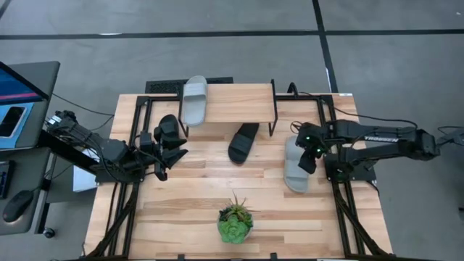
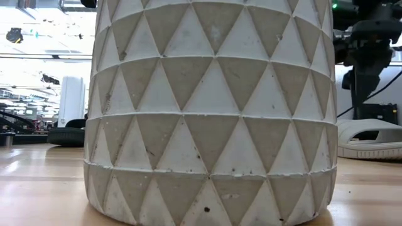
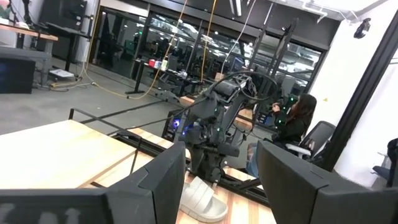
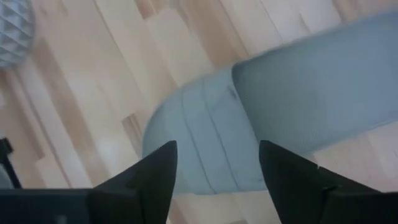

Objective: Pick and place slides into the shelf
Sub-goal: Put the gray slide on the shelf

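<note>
The shelf [image 1: 232, 105] stands at the table's far side, and one light grey slide [image 1: 194, 100] lies on its plank top. A black slide [image 1: 243, 141] rests on the table in front of the shelf. A second black slide [image 1: 168, 128] [image 2: 66, 135] lies by the shelf's left legs, right beside my left gripper [image 1: 167, 154]. My left gripper [image 3: 221, 155] is open with nothing between its fingers. The other grey slide [image 1: 295, 167] [image 2: 370, 138] lies flat on the table's right. My right gripper [image 1: 308, 154] [image 4: 217, 155] hovers open above that slide [image 4: 249, 118].
A green potted plant [image 1: 235, 221] stands near the table's near edge, and its patterned pot [image 2: 213, 107] fills most of the low view. A person [image 3: 298, 118] sits beyond the table's right side. A desk with a screen [image 1: 18, 90] stands left of the table.
</note>
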